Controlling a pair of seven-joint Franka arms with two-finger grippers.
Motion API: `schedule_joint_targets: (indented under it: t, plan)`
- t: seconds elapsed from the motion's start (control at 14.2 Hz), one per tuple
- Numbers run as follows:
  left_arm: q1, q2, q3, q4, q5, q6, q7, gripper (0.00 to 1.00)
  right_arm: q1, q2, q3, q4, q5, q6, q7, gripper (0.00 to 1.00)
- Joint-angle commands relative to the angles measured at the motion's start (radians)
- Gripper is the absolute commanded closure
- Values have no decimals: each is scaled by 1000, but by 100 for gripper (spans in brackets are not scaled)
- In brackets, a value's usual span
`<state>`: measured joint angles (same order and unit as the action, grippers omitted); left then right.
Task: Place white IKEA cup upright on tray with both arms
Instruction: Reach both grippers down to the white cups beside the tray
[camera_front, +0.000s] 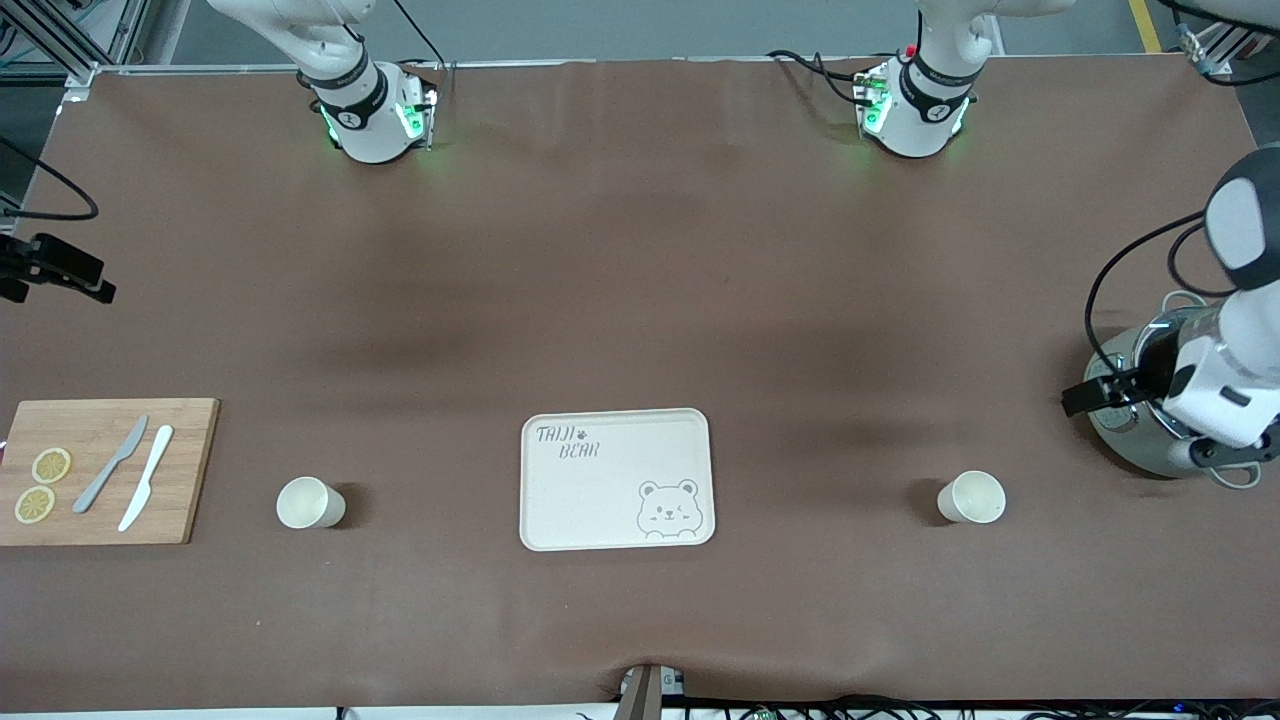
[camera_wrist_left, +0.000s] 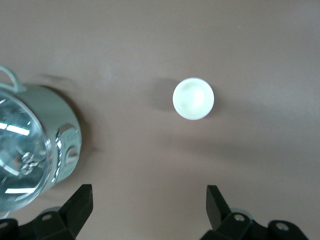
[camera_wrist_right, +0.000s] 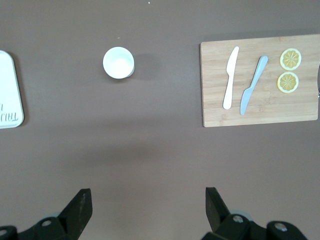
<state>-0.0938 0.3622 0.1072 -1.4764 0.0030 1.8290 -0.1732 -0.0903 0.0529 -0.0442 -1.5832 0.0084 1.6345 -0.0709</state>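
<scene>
The cream tray with lettering lies mid-table, near the front camera. Two white cups stand upright on the table beside it, apart from it: one toward the right arm's end, one toward the left arm's end. My left gripper hangs open and empty by a pale green pot; its wrist view shows its gripper high over bare table, with that cup below. My right gripper is up high at the right arm's end, open and empty; its view shows the other cup and the tray's edge.
A bamboo cutting board lies at the right arm's end with a grey knife, a white knife and two lemon slices. A pale green pot with a glass lid stands at the left arm's end.
</scene>
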Motion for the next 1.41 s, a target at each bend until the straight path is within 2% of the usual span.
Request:
schedule_joint_targets:
  t: [0.0,0.21,0.42,0.92,1.34]
  plan:
    - [5,36,-6,-30,26,81,14,0,7,88,4,38,19,43,57,0]
    - [16,105,-6,-30,26,165,27,0,9,188,3,77,90,90,88,0]
    - [25,164,-6,-30,23,231,30,0,14,306,3,143,102,152,91,0]
    - [23,302,-11,-30,9,413,27,0,30,499,3,144,110,467,91,0]
    - [17,359,-14,-51,-1,507,24,0,30,599,3,140,111,640,89,0]
